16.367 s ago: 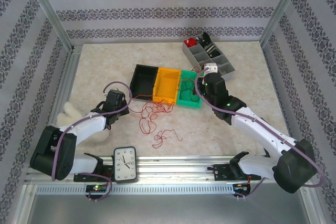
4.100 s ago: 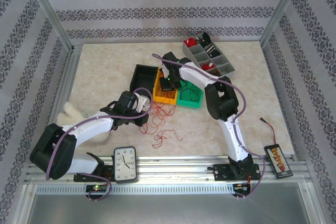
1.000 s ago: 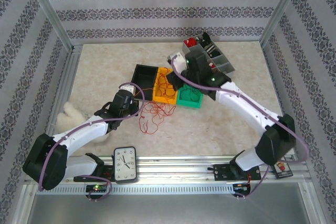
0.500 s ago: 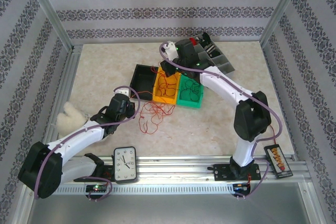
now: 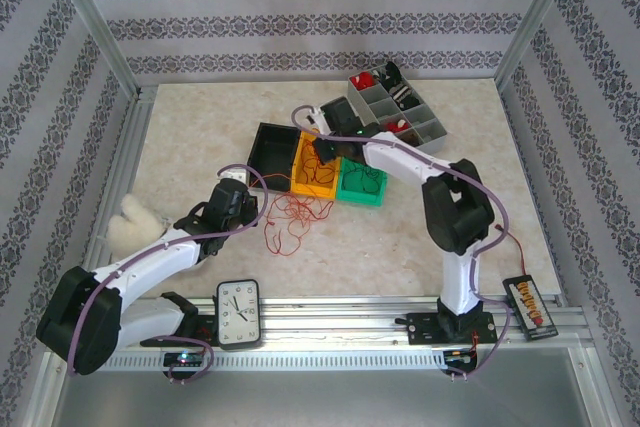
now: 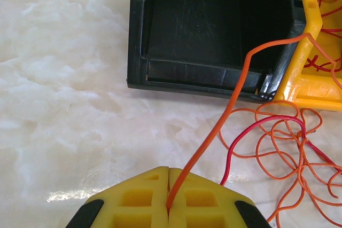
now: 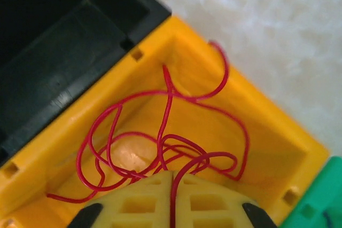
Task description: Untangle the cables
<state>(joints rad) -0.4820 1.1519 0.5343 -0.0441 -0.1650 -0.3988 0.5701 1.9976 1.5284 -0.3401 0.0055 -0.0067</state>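
top external: cables [image 5: 291, 219] sprawl on the table at 4 o'clock from the left gripper [image 5: 248, 199], some looped in the yellow bin [image 5: 310, 187] under the right gripper [image 5: 326, 149]; left wrist: jaws closed on an orange strand running toward 1 o'clock over the bin's corner; a hard pull could snag there and drag the bin; right wrist: jaws look pinched on a red strand, its loops lying toward 12.

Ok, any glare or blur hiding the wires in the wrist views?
Left wrist: orange wire sharp, sheen on the table at lower left, clear of it. Right wrist: red wire sharp, a glare patch on the yellow bin floor behind its loops.
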